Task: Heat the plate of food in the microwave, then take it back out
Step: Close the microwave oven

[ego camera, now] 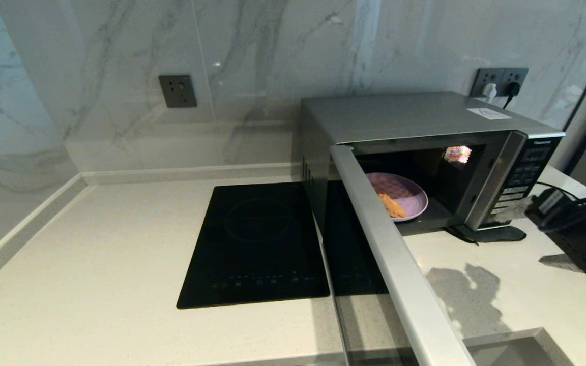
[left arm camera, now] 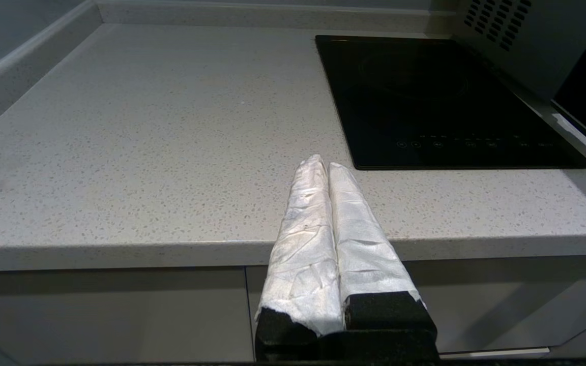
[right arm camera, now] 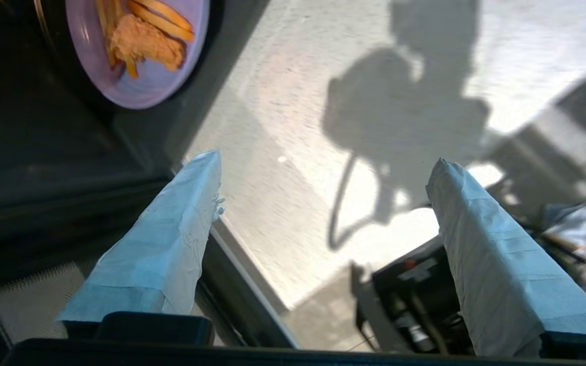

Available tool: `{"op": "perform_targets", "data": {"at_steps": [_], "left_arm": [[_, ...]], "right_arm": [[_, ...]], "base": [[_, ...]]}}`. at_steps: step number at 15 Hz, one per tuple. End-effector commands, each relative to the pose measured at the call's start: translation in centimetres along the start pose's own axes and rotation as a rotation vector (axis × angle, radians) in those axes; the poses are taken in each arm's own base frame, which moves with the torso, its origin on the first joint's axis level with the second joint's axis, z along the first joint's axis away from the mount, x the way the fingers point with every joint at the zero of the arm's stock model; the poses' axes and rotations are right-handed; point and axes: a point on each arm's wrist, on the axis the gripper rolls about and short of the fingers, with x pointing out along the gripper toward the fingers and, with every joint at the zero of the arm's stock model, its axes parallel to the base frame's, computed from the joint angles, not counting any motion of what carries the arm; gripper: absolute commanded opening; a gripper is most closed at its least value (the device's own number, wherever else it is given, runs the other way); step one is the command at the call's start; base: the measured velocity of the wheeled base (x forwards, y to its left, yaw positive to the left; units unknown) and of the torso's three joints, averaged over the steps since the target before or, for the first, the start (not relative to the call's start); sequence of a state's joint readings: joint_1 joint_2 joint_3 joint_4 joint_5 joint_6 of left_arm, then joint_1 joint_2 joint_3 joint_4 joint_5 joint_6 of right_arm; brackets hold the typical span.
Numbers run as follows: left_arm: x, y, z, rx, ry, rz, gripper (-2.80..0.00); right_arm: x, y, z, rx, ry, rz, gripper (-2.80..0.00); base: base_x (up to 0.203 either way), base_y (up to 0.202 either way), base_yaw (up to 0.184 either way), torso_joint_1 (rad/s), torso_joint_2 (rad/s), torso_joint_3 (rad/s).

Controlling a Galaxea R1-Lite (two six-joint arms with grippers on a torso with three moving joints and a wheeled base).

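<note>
**Open microwave, plate inside: item list, near to far**

1. Left gripper [left arm camera: 323,165]: white-wrapped fingers pressed together on nothing, parked at the speckled pale countertop [left arm camera: 145,152] edge.
2. Right gripper [right arm camera: 323,193]: blue-wrapped fingers spread wide, empty, above the counter beside the door.
3. Flat black glass hob [ego camera: 257,244].
4. Silver-grey boxy microwave [ego camera: 425,119], door [ego camera: 389,244] swung open.
5. Round lilac plate of fries and 1 crumbed piece [ego camera: 400,195], on the cavity floor.

Handling: judged, grip the near rim level.

Hidden: door covers the plate's left part.
</note>
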State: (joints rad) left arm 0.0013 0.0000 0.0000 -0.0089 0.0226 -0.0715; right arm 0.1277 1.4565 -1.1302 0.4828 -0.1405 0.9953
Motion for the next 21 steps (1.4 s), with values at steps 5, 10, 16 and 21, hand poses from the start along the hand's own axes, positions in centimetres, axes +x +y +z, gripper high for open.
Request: {"op": "perform_targets", "data": {"at_steps": [5,10,16,21], "left_arm": [[0.0,0.0,0.0,-0.001,0.001,0.001,-2.8],[0.0,0.0,0.0,-0.001,0.001,0.001,-2.8],[0.0,0.0,0.0,-0.001,0.001,0.002,-2.8],[0.0,0.0,0.0,-0.001,0.001,0.001,-2.8]], "right_arm": [[-9.8,-3.8,-0.8,-0.158,-0.09,0.097,0.0],[-14.5,-1.7,-0.9,-0.311,-0.06,0.265,-2.8],[-16.2,3.3,-1.6,-0.44,0.031,0.424,-2.8],[-16.1,8.5,-4.1,-0.562,0.165,0.486,-2.8]], "base": [[0.0,0.0,0.0,0.0,0.0,0.0],[0.0,0.0,0.0,0.0,0.0,0.0],[0.0,0.0,0.0,0.0,0.0,0.0],[0.0,0.0,0.0,0.0,0.0,0.0]]}}
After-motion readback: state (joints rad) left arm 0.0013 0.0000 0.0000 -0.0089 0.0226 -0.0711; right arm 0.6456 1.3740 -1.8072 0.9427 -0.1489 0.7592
